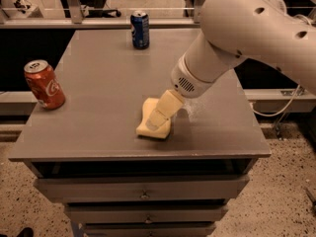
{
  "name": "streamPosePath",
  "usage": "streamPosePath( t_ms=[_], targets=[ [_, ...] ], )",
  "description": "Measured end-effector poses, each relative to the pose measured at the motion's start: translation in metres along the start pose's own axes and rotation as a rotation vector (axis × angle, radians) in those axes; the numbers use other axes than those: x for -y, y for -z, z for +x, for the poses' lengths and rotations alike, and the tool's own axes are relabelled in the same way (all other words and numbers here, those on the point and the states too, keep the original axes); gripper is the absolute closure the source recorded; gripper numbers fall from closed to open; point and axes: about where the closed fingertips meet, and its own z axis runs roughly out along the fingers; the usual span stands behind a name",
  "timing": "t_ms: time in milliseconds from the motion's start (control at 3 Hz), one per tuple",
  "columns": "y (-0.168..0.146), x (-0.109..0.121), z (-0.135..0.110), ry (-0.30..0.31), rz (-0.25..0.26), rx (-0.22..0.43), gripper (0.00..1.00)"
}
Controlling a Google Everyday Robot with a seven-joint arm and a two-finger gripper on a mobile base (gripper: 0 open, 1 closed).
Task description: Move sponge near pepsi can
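Note:
The pale yellow sponge [147, 126] lies flat on the grey table top [98, 83], near the front edge and a little right of the middle. My gripper [161, 115] comes down from the upper right on the big white arm [237, 38] and sits over the sponge's right half, hiding part of it. The dark blue pepsi can [140, 29] stands upright at the far edge of the table, well away from the sponge.
A red Coca-Cola can [44, 84] stands upright near the table's left edge. The table is a cabinet with drawers [143, 194] under the top. A rail and chair legs lie behind the table's far edge.

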Motion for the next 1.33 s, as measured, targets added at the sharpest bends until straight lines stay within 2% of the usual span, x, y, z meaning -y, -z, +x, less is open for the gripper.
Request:
streamPosePath(
  t_ms=[333, 667, 1000, 1333],
  targets=[
    [-0.012, -0.02, -0.018, 0.01, -0.056, 0.027, 0.0],
    [-0.021, -0.03, -0.022, 0.017, -0.086, 0.032, 0.0],
    [-0.033, -0.037, -0.018, 0.023, -0.098, 0.019, 0.18],
    [-0.039, -0.037, -0.009, 0.028, -0.081, 0.011, 0.41]
  ],
)
